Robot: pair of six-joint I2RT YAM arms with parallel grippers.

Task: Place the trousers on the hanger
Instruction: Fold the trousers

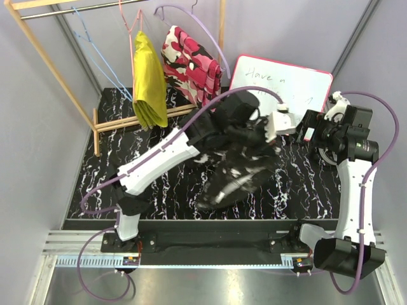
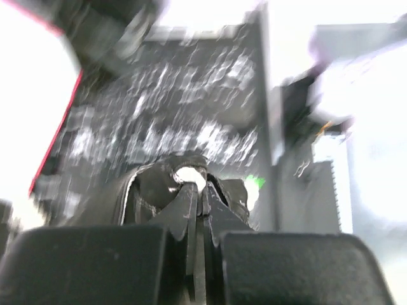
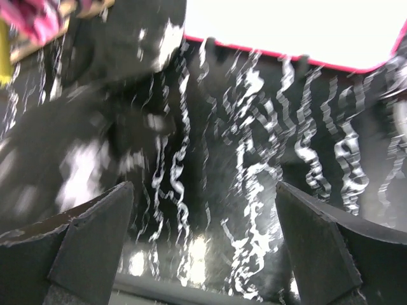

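The left gripper (image 2: 198,190) is clamped on a fold of the trousers (image 2: 152,184), its two fingers (image 2: 181,213) pressed together with a white blotch of the cloth showing just past the tips. From above, that gripper (image 1: 268,141) sits at the far right end of the trousers (image 1: 238,175). They hang from it as a rumpled black bundle above the middle of the table (image 1: 299,184). Their long axis runs on a diagonal from the near left up to the held far-right end.

The left arm stretches from its base across the table towards the far right, wrist bent over the cloth. The right gripper (image 1: 304,126) stands just to the right of it, pointing left. Its fingers (image 3: 89,235) are spread wide with nothing between them, and the trousers (image 3: 76,159) fill the left of its view. The right arm rises nearly straight from its base.

The hanger (image 1: 102,63) hangs from the wooden rack (image 1: 57,70) at the far left, well apart from the trousers. Beside it on the rack are a pink hanger (image 1: 130,38) bearing a yellow garment (image 1: 147,79) and a lilac hanger (image 1: 191,13) bearing a pink camouflage garment (image 1: 191,63). A whiteboard (image 1: 280,79) leans behind both grippers.
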